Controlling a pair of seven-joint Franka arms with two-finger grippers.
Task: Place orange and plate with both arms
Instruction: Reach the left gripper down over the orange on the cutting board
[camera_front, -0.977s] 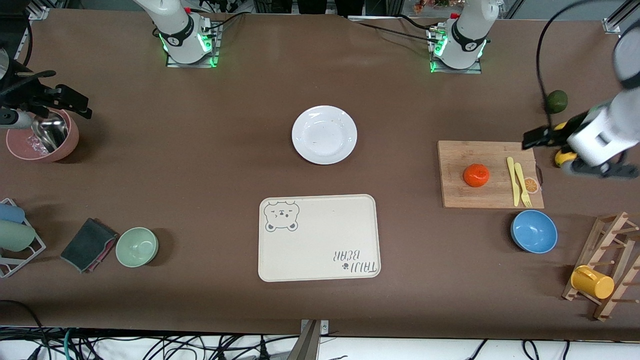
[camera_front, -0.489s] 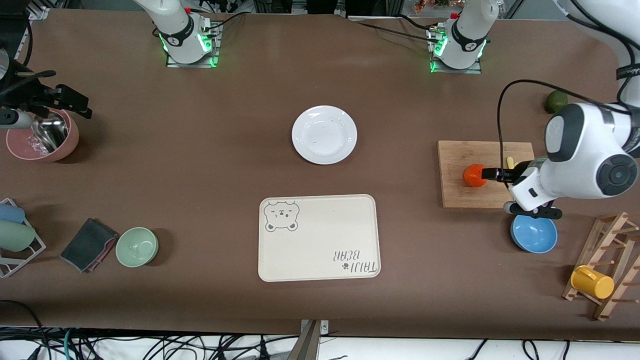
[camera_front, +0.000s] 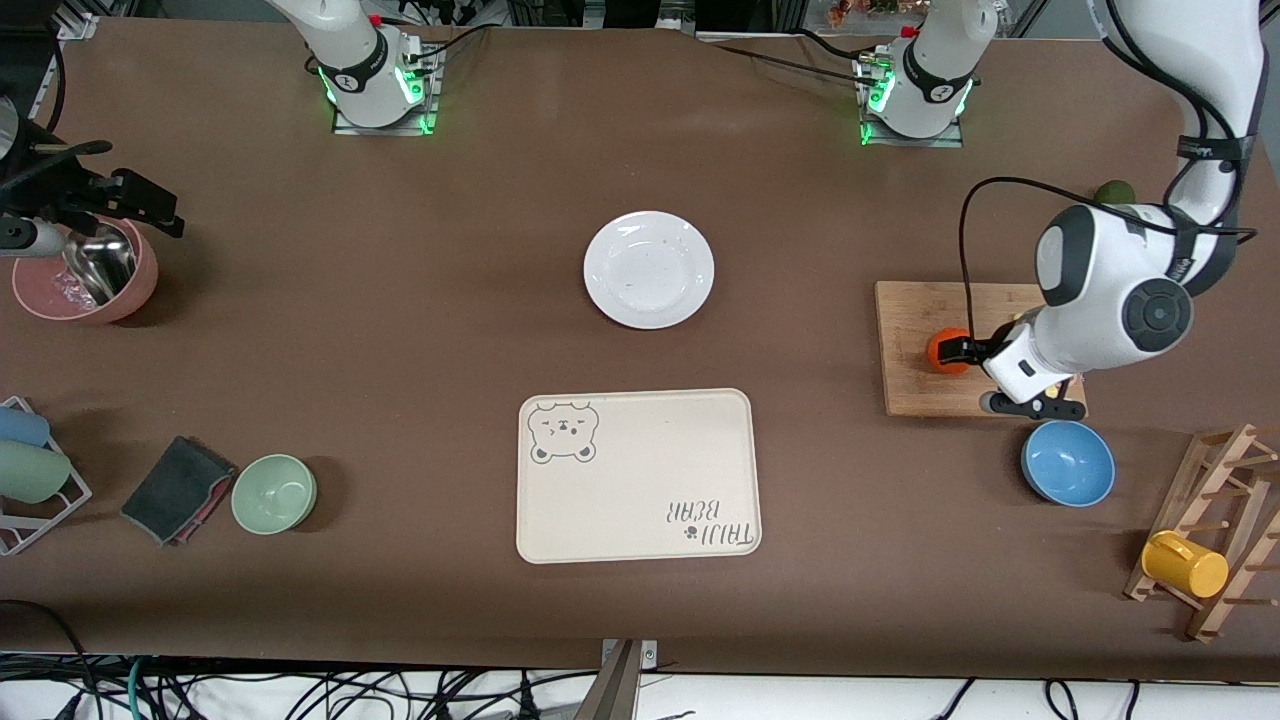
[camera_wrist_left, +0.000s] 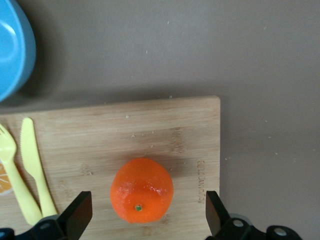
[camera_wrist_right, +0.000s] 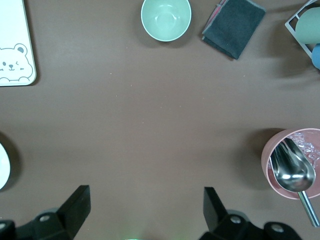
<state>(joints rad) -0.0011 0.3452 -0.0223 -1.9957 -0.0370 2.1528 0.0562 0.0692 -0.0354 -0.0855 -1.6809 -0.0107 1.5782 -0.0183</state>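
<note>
The left gripper (camera_wrist_left: 145, 217) hangs over the wooden cutting board (camera_front: 915, 330) near the left arm's end of the bench, its jaws spread wide with one finger (camera_wrist_left: 77, 212) on each side of the orange (camera_wrist_left: 142, 190), clear gaps between and nothing touched or held. The orange sits on the board near the edge that faces the middle of the bench, with bare wood all around it. A yellow knife (camera_wrist_left: 36, 170) and yellow fork (camera_wrist_left: 14, 182) lie side by side on the same board, toward the left arm's end and apart from the orange. A blue bowl (camera_front: 1068, 462) stands just off the board's corner nearer the front camera. The right gripper (camera_wrist_right: 145, 215) waits at the right arm's end of the bench, near a pink bowl (camera_front: 85, 275) holding a metal scoop (camera_wrist_right: 292, 172), its jaws also wide and empty. The white plate (camera_front: 649, 269) rests alone mid-bench with open brown surface on every side; the cream bear-printed tray (camera_front: 637, 475) lies nearer the front camera than the plate, well apart from it. A green bowl (camera_front: 274, 493) and dark cloth (camera_front: 178, 488) sit near the front edge toward the right arm's end. Compared with a second ago, the left arm has swung in from the bench's end, where it hung off the board's end edge, to stand over the orange; the orange, plate and right gripper have not moved.
</note>
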